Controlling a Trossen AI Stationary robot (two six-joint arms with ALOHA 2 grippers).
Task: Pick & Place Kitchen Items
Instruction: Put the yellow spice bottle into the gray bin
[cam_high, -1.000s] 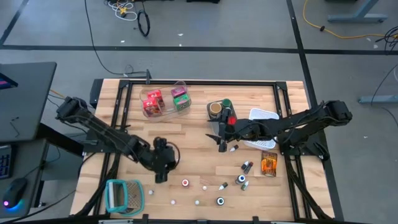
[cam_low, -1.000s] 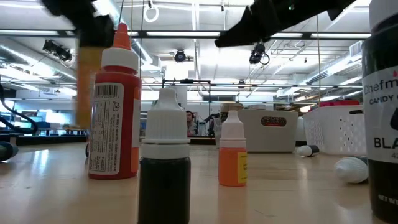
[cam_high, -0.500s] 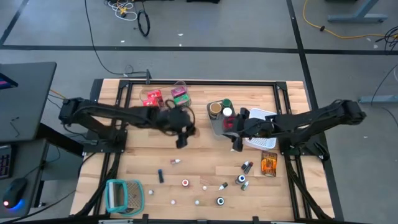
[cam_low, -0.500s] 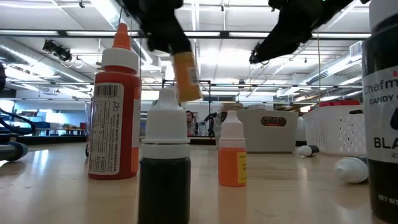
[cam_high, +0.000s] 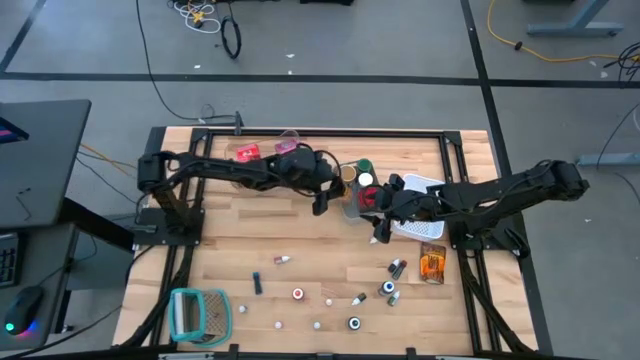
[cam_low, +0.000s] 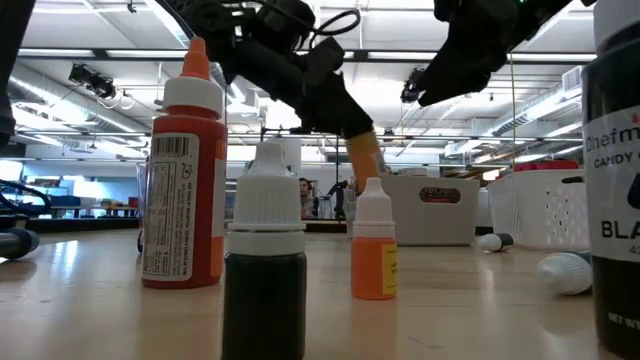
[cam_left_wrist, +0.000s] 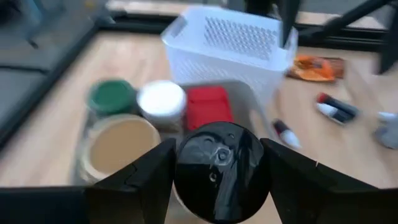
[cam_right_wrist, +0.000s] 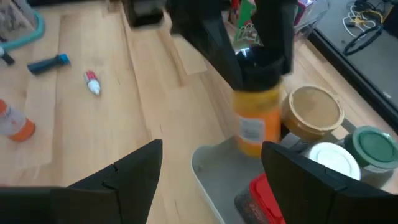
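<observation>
Left gripper (cam_high: 322, 200) is clamped on the black cap of a yellow-orange plastic bottle (cam_right_wrist: 256, 127), fingers spread wide around the cap. The bottle hangs upright, its base at the open end of the grey plastic bin (cam_right_wrist: 211, 171), clear of the rim.

Inside that bin, crowded together: a brown-lidded jar (cam_left_wrist: 121, 146), a green-lidded jar (cam_left_wrist: 111, 98), a white-capped jar (cam_left_wrist: 161, 99) and a red packet (cam_left_wrist: 208, 107).

The white perforated basket (cam_left_wrist: 233, 40) stands just to the right of the bin.

Right gripper (cam_high: 378, 232) hovers just beside the bin's near edge, fingers spread wide and holding nothing.

Open tabletop lies toward the near edge, dotted with small dropper bottles (cam_high: 354, 322); the teal-and-white ribbed holder (cam_high: 200, 313) occupies the near left corner.
</observation>
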